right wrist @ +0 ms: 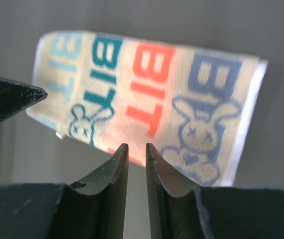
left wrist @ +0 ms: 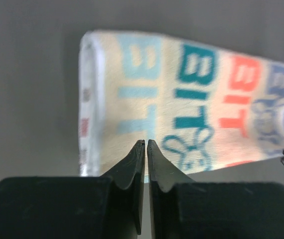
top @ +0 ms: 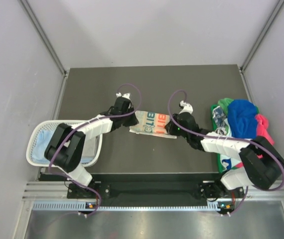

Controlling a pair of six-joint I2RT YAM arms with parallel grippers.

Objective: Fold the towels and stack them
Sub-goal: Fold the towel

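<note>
A folded towel, white with teal, orange and blue "BIT" letters and rabbits (top: 152, 123) (left wrist: 182, 99) (right wrist: 152, 94), lies flat at the middle of the dark table. My left gripper (top: 133, 116) (left wrist: 146, 142) hovers over its left end, jaws almost touching with nothing between them. Over the towel's right end my right gripper (top: 171, 128) (right wrist: 136, 145) stands a little open and empty. More towels, royal blue, green and pink, lie in a heap (top: 241, 119) at the right. A pale blue towel (top: 52, 142) lies in the basket.
A white mesh basket (top: 35, 144) stands at the left table edge beside the left arm. Another printed cloth (top: 225, 162) shows under the right arm. Grey walls close in the table on three sides.
</note>
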